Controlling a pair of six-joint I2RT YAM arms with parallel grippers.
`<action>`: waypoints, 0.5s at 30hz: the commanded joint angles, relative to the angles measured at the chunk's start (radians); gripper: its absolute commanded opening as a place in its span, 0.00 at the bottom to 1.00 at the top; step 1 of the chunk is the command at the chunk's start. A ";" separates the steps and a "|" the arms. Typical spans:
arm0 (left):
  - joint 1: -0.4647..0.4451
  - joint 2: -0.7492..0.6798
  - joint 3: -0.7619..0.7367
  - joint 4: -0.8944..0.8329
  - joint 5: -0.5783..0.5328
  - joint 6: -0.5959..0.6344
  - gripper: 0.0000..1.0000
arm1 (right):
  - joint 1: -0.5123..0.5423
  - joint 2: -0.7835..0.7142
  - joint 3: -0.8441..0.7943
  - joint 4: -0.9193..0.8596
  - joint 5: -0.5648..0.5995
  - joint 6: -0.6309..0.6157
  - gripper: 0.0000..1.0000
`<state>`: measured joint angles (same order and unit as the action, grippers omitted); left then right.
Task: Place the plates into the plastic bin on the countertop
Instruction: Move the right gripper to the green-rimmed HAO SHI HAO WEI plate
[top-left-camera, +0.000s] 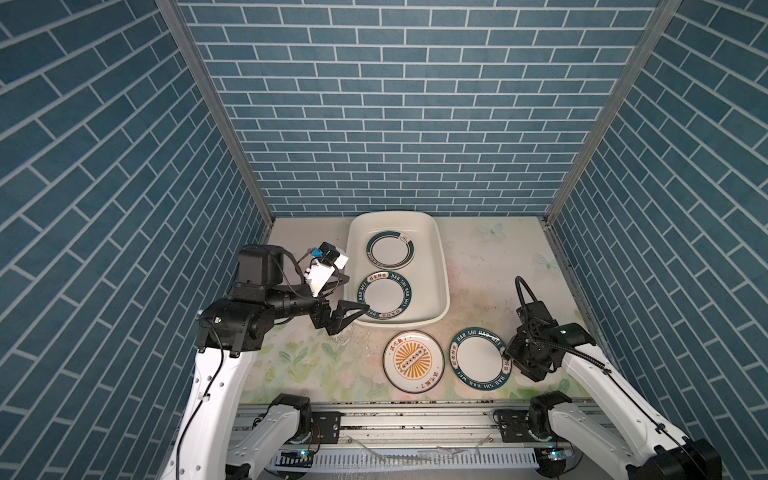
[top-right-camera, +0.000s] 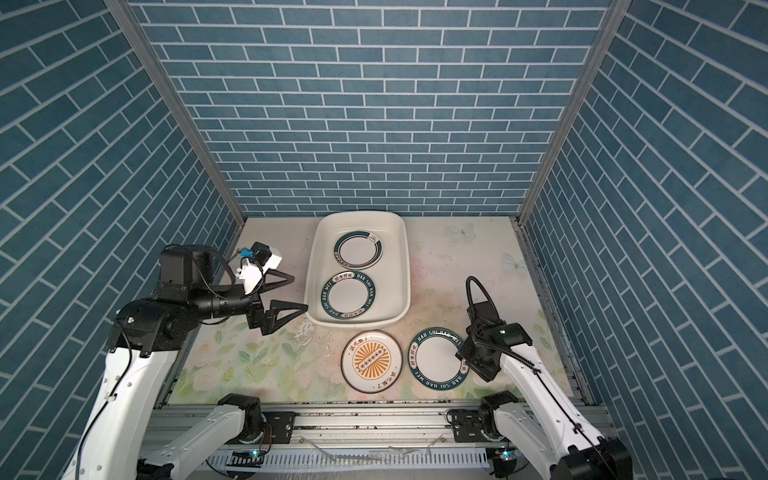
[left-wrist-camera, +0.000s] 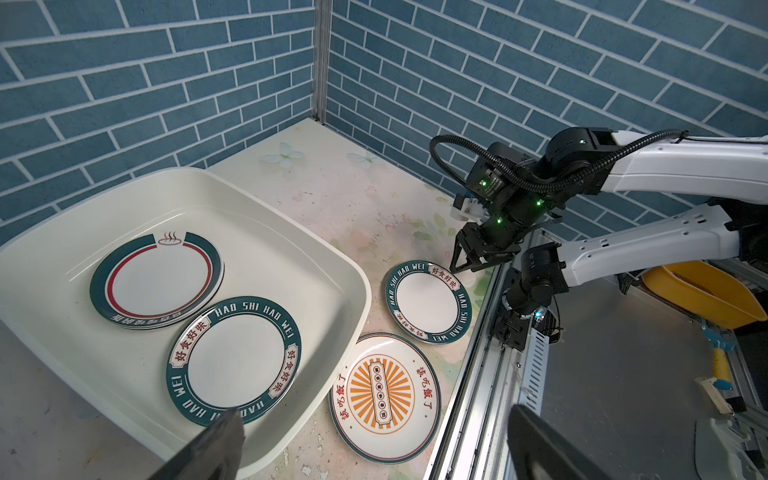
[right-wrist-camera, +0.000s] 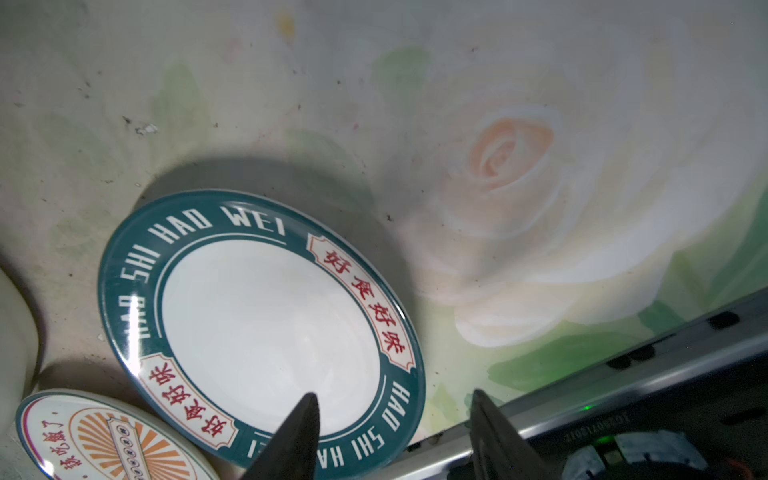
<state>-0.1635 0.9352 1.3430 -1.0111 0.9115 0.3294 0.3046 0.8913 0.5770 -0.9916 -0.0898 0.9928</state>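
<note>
Right gripper (right-wrist-camera: 395, 392) astride teal-rimmed plate (right-wrist-camera: 266, 324) rim, seemingly loose

Around you stands a blue brick-pattern wall (top-left-camera: 395, 104) on three sides, its pale joint lines running level at the back and slanting on the flanks. Two grey metal corner posts (top-left-camera: 219, 112) (top-left-camera: 604, 112) mark where the panels meet. Nearest you, a grey metal rail (top-left-camera: 415, 428) runs across the front, with a white slotted cable duct (top-left-camera: 415, 460) just in front of it. In the left wrist view, look past the rail: an orange tub (left-wrist-camera: 706, 295) sits on a grey metal sheet (left-wrist-camera: 615, 374), and a yellow-handled tool (left-wrist-camera: 721, 368) lies near it.
</note>
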 joint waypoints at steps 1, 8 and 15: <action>-0.007 -0.005 -0.011 0.006 0.024 0.007 1.00 | -0.004 -0.023 -0.055 0.007 -0.057 0.064 0.59; -0.007 0.000 -0.013 0.012 0.028 0.005 1.00 | -0.004 -0.026 -0.125 0.069 -0.109 0.077 0.57; -0.007 0.002 -0.013 0.019 0.027 0.000 0.99 | -0.004 -0.047 -0.161 0.135 -0.125 0.097 0.52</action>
<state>-0.1638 0.9363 1.3430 -1.0039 0.9222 0.3290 0.3046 0.8604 0.4339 -0.8925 -0.1986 1.0431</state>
